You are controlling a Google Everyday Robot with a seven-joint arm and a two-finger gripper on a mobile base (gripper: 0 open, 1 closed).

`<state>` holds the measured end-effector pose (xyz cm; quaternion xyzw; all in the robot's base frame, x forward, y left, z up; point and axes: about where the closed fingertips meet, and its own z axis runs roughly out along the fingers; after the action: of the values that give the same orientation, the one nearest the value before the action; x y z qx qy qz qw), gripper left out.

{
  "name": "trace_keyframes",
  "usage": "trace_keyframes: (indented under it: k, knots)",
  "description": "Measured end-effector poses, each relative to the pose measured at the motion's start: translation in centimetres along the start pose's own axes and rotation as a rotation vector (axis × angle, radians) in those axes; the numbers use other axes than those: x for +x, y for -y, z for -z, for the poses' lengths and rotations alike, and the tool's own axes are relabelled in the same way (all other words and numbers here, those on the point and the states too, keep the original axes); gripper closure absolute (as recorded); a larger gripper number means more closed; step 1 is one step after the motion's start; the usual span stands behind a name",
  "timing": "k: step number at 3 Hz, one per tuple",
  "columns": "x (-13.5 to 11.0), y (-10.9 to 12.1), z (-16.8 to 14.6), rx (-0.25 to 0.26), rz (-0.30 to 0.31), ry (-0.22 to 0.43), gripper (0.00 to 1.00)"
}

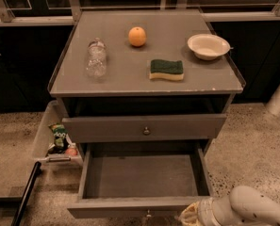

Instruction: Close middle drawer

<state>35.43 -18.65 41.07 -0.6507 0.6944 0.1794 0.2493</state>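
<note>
Middle drawer (139, 175): is it closed yet?

"No. It stands pulled far out at 6 o'clock, its bare inside showing under the drawer above."

"And the gripper (191, 215)?"

"Low at 5 o'clock, just beside the right end of the drawer front. Whether it touches, I cannot tell, but it is clenched."

"So what's left?"

"By my judgement, the whole push inward at 12 o'clock."

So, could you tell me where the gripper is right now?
In the camera view, the gripper sits bottom right, at the front right corner of the open middle drawer.
</note>
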Motion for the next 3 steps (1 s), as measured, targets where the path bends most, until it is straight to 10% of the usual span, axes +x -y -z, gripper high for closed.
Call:
trace_keyframes:
  k: [1,3]
  knots:
    - [-0.18,1.30,-0.89,0.011,0.020,0.002,1.00]
    - [-0.18,1.30,-0.90,0.011,0.021,0.002,0.58]
